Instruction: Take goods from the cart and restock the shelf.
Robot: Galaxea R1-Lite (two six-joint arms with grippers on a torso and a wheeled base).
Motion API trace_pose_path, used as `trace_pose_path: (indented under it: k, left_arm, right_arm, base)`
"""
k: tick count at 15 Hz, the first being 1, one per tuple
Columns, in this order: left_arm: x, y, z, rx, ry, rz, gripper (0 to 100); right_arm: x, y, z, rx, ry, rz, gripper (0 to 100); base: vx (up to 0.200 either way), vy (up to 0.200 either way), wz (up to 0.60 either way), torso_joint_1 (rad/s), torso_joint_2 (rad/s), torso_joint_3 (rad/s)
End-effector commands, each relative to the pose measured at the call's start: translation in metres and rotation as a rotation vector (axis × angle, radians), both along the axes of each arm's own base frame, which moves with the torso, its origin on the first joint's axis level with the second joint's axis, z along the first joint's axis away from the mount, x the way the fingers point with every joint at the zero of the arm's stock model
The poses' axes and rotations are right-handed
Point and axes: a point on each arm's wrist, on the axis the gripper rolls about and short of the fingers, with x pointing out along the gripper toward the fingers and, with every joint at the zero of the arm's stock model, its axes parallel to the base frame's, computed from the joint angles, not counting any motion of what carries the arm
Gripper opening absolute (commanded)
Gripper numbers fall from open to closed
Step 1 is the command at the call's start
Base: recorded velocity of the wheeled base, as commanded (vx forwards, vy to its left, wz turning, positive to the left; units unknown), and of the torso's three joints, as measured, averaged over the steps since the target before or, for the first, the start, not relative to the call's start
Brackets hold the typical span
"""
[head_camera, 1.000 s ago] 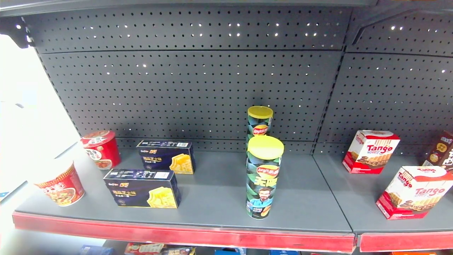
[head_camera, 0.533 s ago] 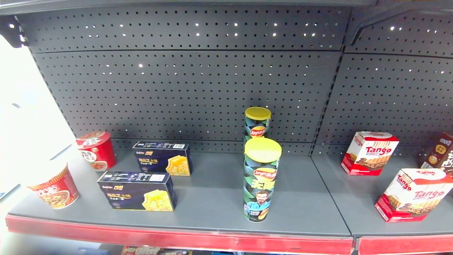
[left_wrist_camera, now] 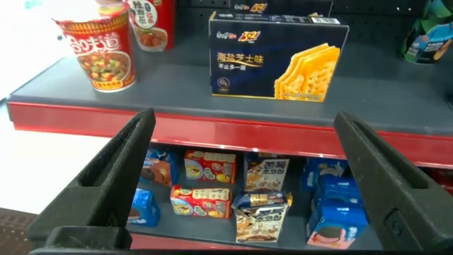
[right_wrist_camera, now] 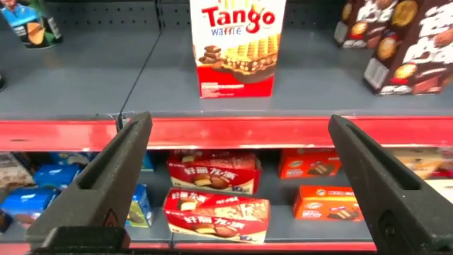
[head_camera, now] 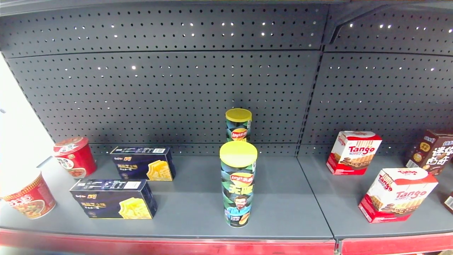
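Judging from the empty fingers, a fetch from the cart was called for first: the left gripper (left_wrist_camera: 243, 117) and the right gripper (right_wrist_camera: 241, 119) were both held spread, nothing between them, low before the front of the shelf (head_camera: 290, 209). Bare board was seen beside the front chip can (head_camera: 238, 184) — a new item would best be set upright there, clear of its neighbours.

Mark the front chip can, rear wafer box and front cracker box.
front chip can (head_camera: 238, 187), head view, printed side.
rear wafer box (head_camera: 356, 154), head view, front face.
front cracker box (head_camera: 113, 205), head view, front face.
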Motion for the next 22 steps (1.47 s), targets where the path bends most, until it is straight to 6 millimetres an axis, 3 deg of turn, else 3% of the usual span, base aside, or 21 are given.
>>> trace_pose_path:
  k: [1, 22]
  left_arm:
    - [0.0001, 0.0, -0.0001, -0.001, 0.002, -0.001, 100]
    - [0.0001, 0.0, -0.0001, -0.001, 0.002, -0.002, 100]
  right_arm:
    - [0.0001, 0.0, 0.0001, 0.0, 0.0, -0.001, 100]
    - [0.0001, 0.0, 0.0001, 0.0, 0.0, -0.001, 100]
  base:
    - [0.0, 0.0, 0.0, 0.0, 0.0, 0.0]
    - [0.0, 0.01, 0.0, 0.0, 0.0, 0.0]
